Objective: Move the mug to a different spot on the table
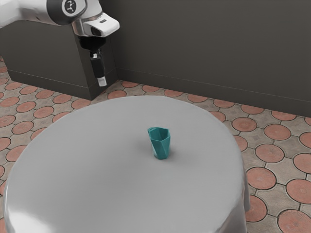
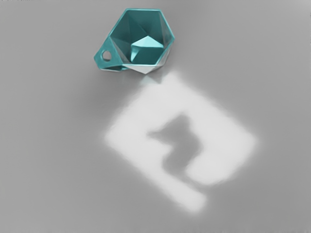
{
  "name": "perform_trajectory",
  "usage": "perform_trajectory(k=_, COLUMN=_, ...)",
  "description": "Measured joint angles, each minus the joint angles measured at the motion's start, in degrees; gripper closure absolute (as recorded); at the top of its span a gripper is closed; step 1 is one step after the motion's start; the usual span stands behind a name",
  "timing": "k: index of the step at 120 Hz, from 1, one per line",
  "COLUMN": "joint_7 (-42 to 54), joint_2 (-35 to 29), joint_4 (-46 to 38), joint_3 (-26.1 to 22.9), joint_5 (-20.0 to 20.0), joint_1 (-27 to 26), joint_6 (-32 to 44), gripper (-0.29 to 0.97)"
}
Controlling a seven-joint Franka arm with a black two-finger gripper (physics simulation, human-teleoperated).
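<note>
Wrist view | teal, faceted, ring-handled mug (image 2: 141, 41), upright | pincer (image 1: 100, 80): open or closed, cannot tell

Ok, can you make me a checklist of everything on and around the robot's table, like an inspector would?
Surface: round grey table, smooth, with a bright light patch on it in the wrist view.
Job's things: teal mug, upright, empty, near the table's middle.
Clutter: nothing seen.
Grippers: black gripper hangs high up, toward the exterior view's left of the mug, apart from it.
Cables: nothing seen.
Surroundings: reddish tiled floor, dark wall.
</note>
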Motion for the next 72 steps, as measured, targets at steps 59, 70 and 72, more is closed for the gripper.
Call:
perform_trajectory(k=59, joint_7=1.8, joint_2=0.7, joint_4=-1.4, joint_3=-0.2, joint_5=0.0, joint_1=-0.8, joint_6=0.0, gripper=0.0)
perform_trajectory(k=70, joint_7=5.4, joint_2=1.5, joint_4=-1.5, joint_3=-0.4, joint_5=1.4, joint_1=-1.2, joint_6=0.2, gripper=0.0)
perform_trajectory(k=72, joint_7=6.3, joint_2=1.8, joint_4=-1.5, joint_3=-0.4, joint_5=1.8, joint_1=-1.4, joint_6=0.4, gripper=0.0)
